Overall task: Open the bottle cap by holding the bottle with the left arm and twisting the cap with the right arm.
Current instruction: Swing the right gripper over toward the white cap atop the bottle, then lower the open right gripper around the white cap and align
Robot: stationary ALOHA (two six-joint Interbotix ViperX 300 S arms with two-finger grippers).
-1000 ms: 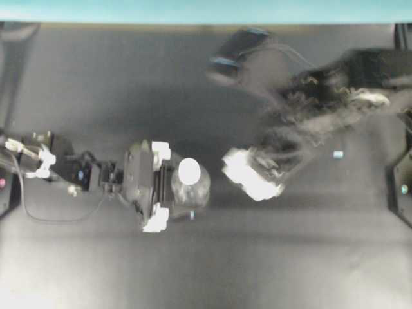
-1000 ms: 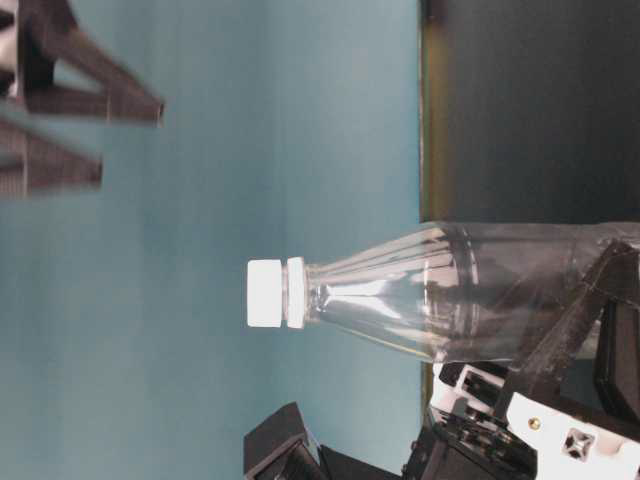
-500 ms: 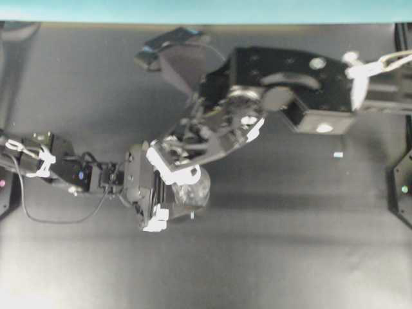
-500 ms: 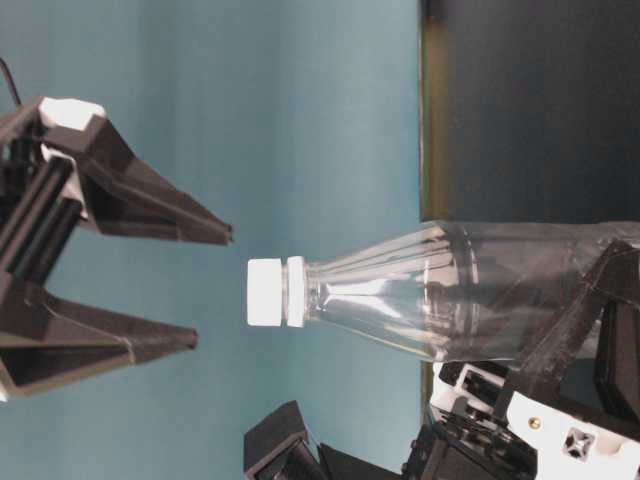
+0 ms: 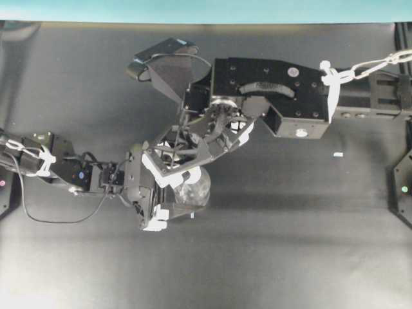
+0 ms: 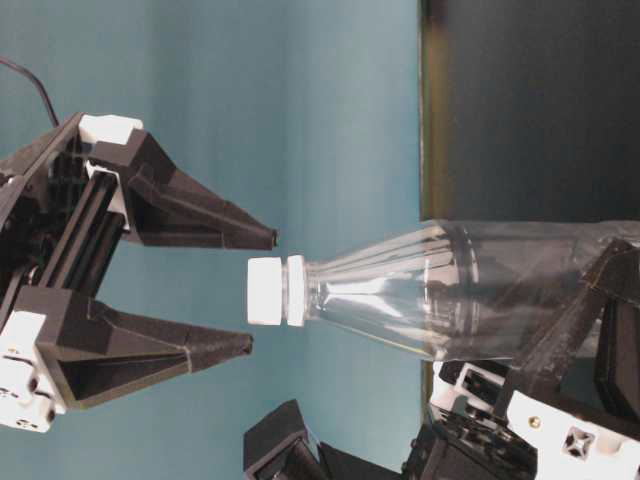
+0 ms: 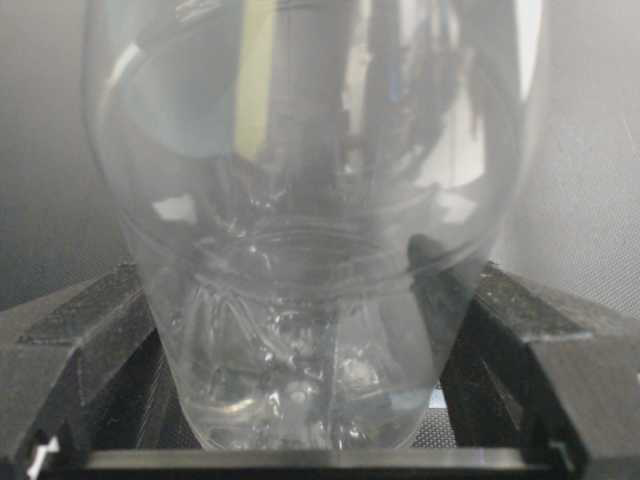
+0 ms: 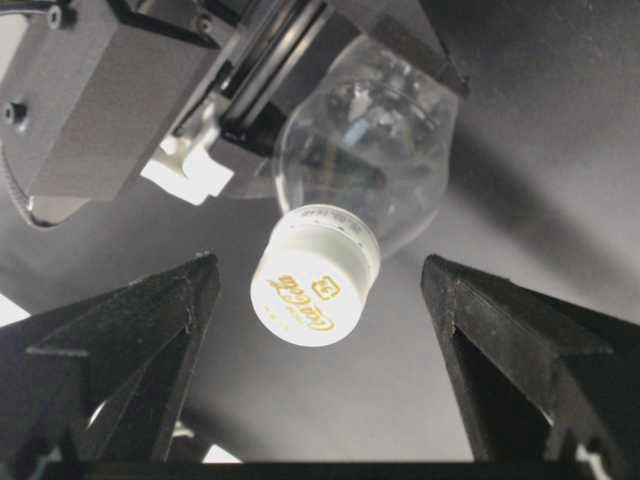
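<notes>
My left gripper [image 5: 168,193] clamps the lower body of the bottle [image 6: 470,290], a finger pressed on each side of the clear plastic, which the left wrist view shows plainly: the rounded base sits between both black fingers [image 7: 70,340] and fills the gap. The bottle stands upright on the dark table [image 5: 290,244], so its long axis runs straight up from the table to the bottle cap [image 8: 315,285], and that axis is the line my next move turns on.

My right gripper [image 6: 255,290] is spread wide and holds nothing. It hangs directly above the cap, pointing down along the bottle's axis. In the table-level view, which is turned on its side, the two fingertips flank the top of the cap, one on either side, near it but not touching; the cap's side wall has barely entered the gap. In the right wrist view the white cap sits between my two dark fingers [image 8: 130,330], a little nearer the one on the left of that view than the other, with clear space on both sides.

So the cap lies straight ahead of my right gripper, along the direction it points. I judge that I need to come down a little further so the pads cover the cap's ribbed wall, centre slightly, then close and twist about the bottle's axis while my left grip resists the turn
</notes>
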